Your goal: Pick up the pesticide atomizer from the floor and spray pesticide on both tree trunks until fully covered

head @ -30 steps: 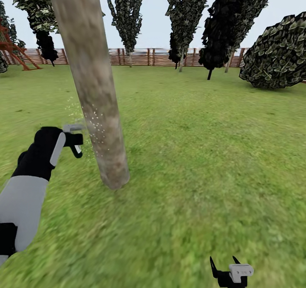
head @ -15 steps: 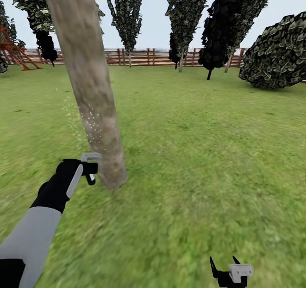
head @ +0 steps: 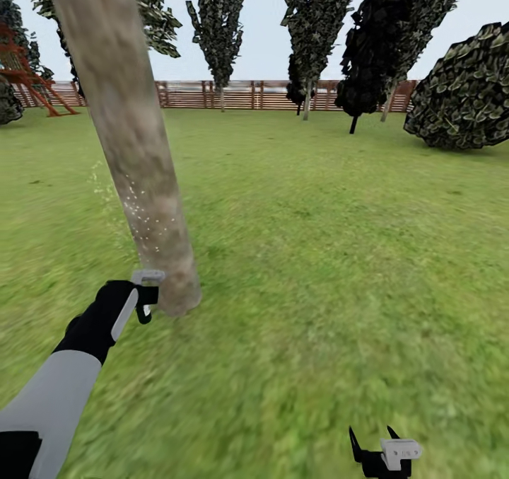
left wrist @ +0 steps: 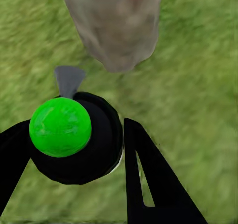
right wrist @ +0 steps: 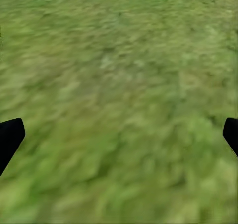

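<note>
A thick pale grey-beige tree trunk [head: 134,160] leans across the left of the head view, with white spray specks [head: 145,214] on its lower part. My left gripper [head: 145,302] sits close beside the trunk's base, shut on the pesticide atomizer [head: 147,278]. In the left wrist view the atomizer [left wrist: 74,144] is a dark bottle with a bright green round top between the black fingers [left wrist: 144,179]. Its grey nozzle points at the trunk [left wrist: 116,25]. My right gripper [head: 370,434] hangs low over grass, open and empty [right wrist: 119,132].
Grass lawn stretches all around. A red-brown slat fence [head: 268,95] runs along the back with further trees [head: 311,19] before it. A large dark bush [head: 463,90] stands at the far right, and a red play frame [head: 21,76] at the far left.
My left arm has dropped with the atomizer from mid-trunk height down to the trunk's base. The whole view has shifted slightly. The right gripper has stayed put.
</note>
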### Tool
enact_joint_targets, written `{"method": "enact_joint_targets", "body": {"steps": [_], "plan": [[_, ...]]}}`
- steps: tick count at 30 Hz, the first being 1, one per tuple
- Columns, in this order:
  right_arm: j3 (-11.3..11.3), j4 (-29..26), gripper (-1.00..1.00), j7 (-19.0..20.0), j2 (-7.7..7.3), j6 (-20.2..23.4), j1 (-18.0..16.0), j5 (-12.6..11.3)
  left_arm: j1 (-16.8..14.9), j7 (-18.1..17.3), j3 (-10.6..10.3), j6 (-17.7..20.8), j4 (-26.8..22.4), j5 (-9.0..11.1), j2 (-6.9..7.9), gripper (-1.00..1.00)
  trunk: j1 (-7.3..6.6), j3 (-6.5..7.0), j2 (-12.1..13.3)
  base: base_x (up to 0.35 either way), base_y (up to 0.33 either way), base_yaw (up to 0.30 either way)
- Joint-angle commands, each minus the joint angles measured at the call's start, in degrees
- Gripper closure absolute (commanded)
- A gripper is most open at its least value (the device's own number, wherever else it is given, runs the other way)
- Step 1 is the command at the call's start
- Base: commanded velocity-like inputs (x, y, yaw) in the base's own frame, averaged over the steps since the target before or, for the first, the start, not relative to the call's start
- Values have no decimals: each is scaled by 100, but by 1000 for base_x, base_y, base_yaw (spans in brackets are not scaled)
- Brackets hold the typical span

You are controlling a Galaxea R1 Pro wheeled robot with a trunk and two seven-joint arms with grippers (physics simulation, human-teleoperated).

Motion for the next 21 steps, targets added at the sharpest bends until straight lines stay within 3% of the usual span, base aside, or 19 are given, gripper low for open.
{"method": "enact_joint_targets", "body": {"steps": [1, 19, 21], "plan": [[0, 0, -100, 0, 0, -1, 0, 0, 1, 25, 0, -2, 10, 9, -3, 100, 0, 0, 0, 92, -272, 271], [0, 0, -100, 0, 0, -7, 0, 0, 3, 276, 6, -100, 33, 17, 16, 100, 0, 0, 0, 36, -272, 33], [0, 0, -100, 0, 0, -7, 0, 0, 9, 282, 152, -100, 35, 26, 21, 100, 0, 0, 0, -115, -270, 267]]}}
